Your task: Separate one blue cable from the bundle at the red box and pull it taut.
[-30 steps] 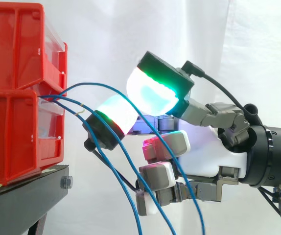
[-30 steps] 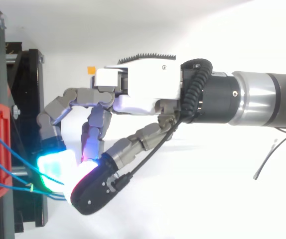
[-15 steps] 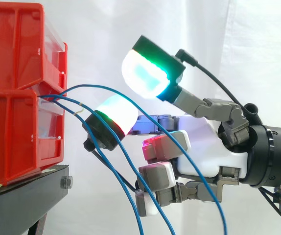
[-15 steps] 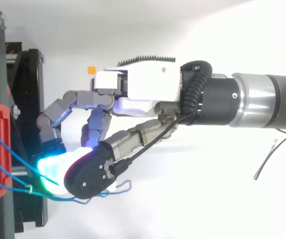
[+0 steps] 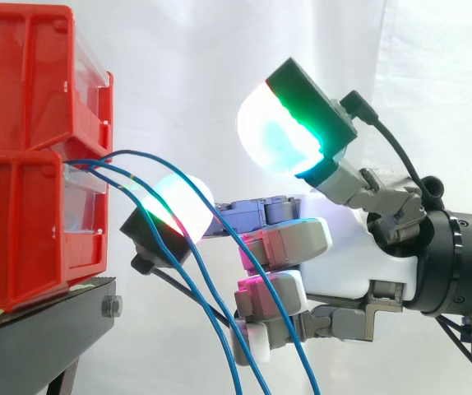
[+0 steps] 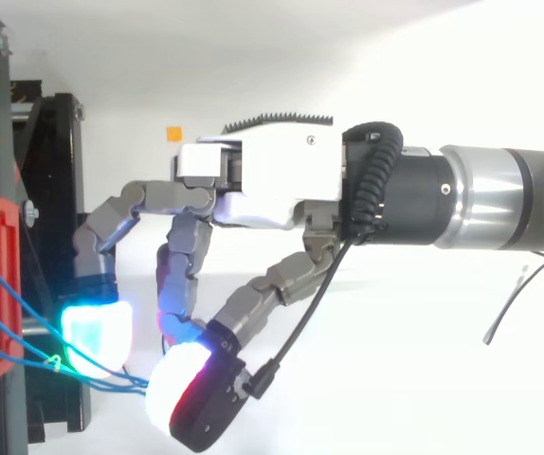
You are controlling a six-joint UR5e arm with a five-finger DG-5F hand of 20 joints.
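Beside red bins (image 5: 22, 164), side view: blue cables (image 5: 158, 156) exit gap between stacked bins and sag down across glowing fingertip (image 5: 178, 206). Hand (image 5: 343, 255) spread open, thumb (image 5: 285, 136) raised well clear; nothing gripped. Advise: close thumb onto single outermost strand only, then draw away from bins. Black stand (image 5: 47, 329) sits near lower fingers.

Top view: strands converge at green tie (image 6: 54, 361), likely hindering separation. Orange marker (image 6: 173, 134) well apart.

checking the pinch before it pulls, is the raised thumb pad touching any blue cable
Apart. In the side view, white curtain shows between the thumb pad and the nearest blue cable, which runs lower, toward the red box.
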